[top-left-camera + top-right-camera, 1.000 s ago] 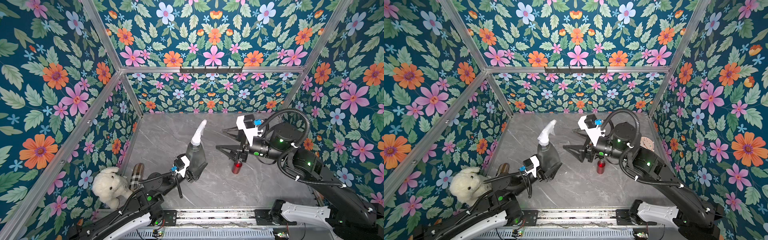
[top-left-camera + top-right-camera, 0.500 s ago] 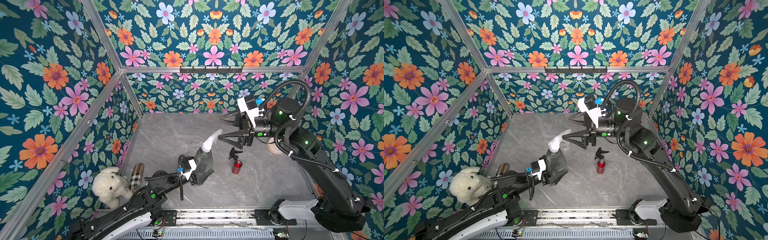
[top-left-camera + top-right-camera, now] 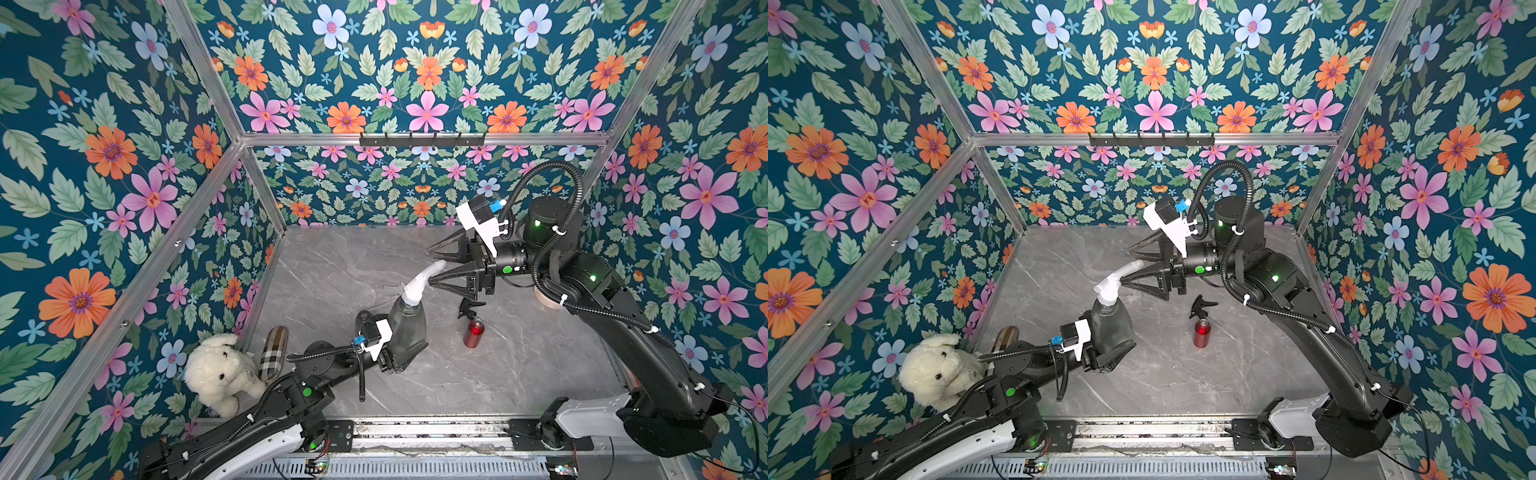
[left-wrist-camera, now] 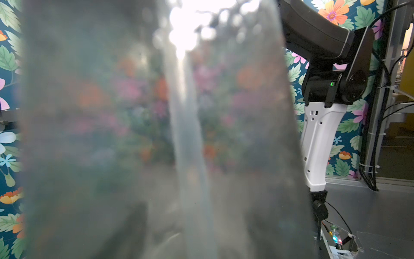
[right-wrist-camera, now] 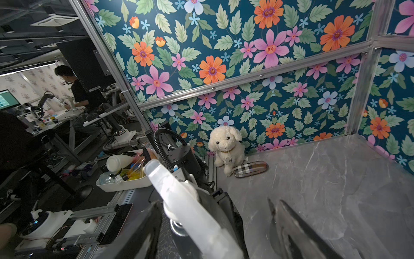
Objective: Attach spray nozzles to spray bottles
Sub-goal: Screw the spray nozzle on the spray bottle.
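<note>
Left gripper (image 3: 406, 356): clamped low on the grey bottle (image 3: 408, 326) — bottle tilted, mid-table.
Right gripper (image 3: 429, 266): jaws spread wide — whitish nozzle (image 3: 420, 281) between them, sitting on that bottle's neck.
Right of these: 1 red bottle (image 3: 473, 333) upright, black nozzle (image 3: 468, 305) lying just beyond.

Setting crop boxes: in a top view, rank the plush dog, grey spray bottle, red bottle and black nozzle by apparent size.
1. plush dog
2. grey spray bottle
3. red bottle and black nozzle: nearly equal, so not ranked.
</note>
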`<state>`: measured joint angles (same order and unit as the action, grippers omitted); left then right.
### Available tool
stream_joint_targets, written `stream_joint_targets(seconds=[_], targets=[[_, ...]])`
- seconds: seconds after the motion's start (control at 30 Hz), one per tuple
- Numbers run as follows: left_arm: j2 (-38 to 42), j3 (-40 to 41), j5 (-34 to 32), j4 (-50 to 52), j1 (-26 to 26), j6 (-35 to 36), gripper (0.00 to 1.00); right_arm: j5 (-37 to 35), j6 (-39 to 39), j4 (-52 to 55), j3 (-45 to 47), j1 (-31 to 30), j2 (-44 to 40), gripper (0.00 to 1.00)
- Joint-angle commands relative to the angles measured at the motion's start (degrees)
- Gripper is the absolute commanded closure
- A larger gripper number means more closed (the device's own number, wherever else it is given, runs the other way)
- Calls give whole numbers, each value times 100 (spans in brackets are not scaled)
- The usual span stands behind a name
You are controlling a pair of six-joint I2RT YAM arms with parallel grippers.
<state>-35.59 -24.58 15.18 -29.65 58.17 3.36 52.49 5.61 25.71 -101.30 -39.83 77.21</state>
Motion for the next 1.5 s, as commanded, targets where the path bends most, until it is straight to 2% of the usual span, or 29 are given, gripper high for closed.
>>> stream_joint_targets(seconds=[0.0, 0.33, 0.73, 1.17, 1.47], targets=[[-18, -73, -43, -106, -8, 57, 100, 227, -280, 317, -211, -77, 81, 25], [-144, -248, -157, 223, -13, 170, 100, -347, -891, 1266, -618, -348, 251, 37], [-211, -301, -285, 411, -8, 249, 100, -602, -981, 1488, -820, -431, 353, 55], [-312, -330, -449, 536, -12, 348, 100, -1496, -1390, 2224, -1457, -729, 684, 76], [-164, -180, -709, 219, -8, 295, 100, -2081, -1408, 1764, -915, -1090, 466, 88]])
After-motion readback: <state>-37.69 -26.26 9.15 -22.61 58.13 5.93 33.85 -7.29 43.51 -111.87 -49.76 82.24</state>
